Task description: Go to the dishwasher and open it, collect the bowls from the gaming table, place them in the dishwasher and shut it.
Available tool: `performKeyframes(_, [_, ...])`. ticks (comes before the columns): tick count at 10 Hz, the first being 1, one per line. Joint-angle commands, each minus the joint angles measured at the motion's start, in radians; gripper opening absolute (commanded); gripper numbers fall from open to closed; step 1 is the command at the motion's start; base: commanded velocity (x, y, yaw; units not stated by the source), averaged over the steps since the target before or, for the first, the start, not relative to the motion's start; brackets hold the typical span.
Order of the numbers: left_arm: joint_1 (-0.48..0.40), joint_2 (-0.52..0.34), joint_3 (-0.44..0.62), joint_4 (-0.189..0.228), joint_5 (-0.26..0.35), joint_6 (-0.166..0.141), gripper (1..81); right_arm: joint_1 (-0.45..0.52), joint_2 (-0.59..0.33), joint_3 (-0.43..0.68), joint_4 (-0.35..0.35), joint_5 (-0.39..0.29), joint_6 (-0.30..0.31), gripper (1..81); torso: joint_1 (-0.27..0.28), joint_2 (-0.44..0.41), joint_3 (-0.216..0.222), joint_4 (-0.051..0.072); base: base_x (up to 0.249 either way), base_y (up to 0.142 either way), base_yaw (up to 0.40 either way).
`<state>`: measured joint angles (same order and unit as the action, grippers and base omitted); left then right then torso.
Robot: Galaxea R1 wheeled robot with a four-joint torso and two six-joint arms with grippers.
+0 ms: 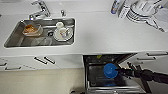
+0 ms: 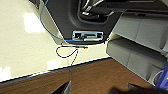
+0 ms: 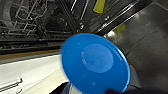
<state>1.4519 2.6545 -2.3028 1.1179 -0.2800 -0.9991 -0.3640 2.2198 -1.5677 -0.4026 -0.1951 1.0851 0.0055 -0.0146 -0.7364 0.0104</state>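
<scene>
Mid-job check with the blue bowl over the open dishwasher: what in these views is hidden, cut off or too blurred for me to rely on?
- Right gripper: head view too blurred to show fingers; in the right wrist view the blue bowl covers them.
- Dishwasher rack below the bowl: hidden by the bowl in both views.
- Dishwasher door front: cut off by the head view's bottom edge.
- Dishes in the sink: too blurred to identify.
</scene>
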Motion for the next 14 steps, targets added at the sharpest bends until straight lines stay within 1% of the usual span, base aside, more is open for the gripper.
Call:
performKeyframes(1, [0.045,-0.016,0.002,0.011,0.042,-0.004,81.1,0.090,-0.047,0.025,0.030,-0.047,0.004,81.1,0.000,0.000,0.000,0.000,0.000,0.000,0.000])
performKeyframes(2, [0.045,-0.010,-0.001,0.011,0.048,-0.003,81.1,0.090,-0.061,0.035,0.030,-0.097,0.001,81.1,0.000,0.000,0.000,0.000,0.000,0.000,0.000])
performKeyframes(3, [0.045,0.010,-0.015,0.011,0.056,0.005,81.1,0.095,-0.085,0.086,0.030,-0.194,-0.011,81.1,0.000,0.000,0.000,0.000,0.000,0.000,0.000])
performKeyframes(4, [0.046,0.033,-0.053,0.010,0.056,0.005,81.1,0.076,-0.121,0.135,0.030,-0.244,-0.013,81.1,0.000,0.000,0.000,0.000,0.000,0.000,0.000])
performKeyframes(5, [0.045,0.059,-0.104,0.008,0.055,0.004,81.1,0.026,-0.164,0.161,0.030,-0.250,-0.014,81.1,0.000,0.000,0.000,0.000,0.000,0.000,0.000])
performKeyframes(6, [0.045,0.087,-0.162,0.002,0.047,0.004,81.1,-0.032,-0.203,0.175,0.030,-0.245,-0.033,81.1,0.000,0.000,0.000,0.000,0.000,0.000,0.000])
performKeyframes(7, [0.045,0.107,-0.208,-0.001,0.044,0.004,81.1,-0.089,-0.239,0.183,0.030,-0.237,-0.068,81.1,0.000,0.000,0.000,0.000,0.000,0.000,0.000])
performKeyframes(8, [0.045,0.122,-0.239,-0.001,0.044,0.004,81.1,-0.144,-0.280,0.195,0.028,-0.218,-0.088,81.1,0.000,0.000,0.000,0.000,0.000,0.000,0.000])
performKeyframes(10, [0.045,0.125,-0.253,-0.004,0.042,0.002,81.1,-0.275,-0.343,0.212,0.027,-0.140,-0.129,81.1,0.000,0.000,0.000,0.000,0.000,0.000,0.000])
performKeyframes(11, [0.045,0.124,-0.253,-0.004,0.042,-0.001,81.1,-0.353,-0.349,0.201,0.022,-0.092,-0.154,81.1,0.000,0.000,0.000,0.000,0.000,0.000,0.000])
performKeyframes(12, [0.045,0.125,-0.253,-0.003,0.042,-0.001,81.1,-0.423,-0.346,0.190,0.019,-0.060,-0.172,81.1,0.064,-0.100,0.000,0.000,0.000,0.000,0.000])
performKeyframes(14, [0.041,0.127,-0.253,-0.001,0.041,-0.001,81.1,-0.578,-0.302,0.148,0.002,0.035,-0.206,81.1,0.071,-0.110,0.000,0.000,0.000,0.000,0.000])
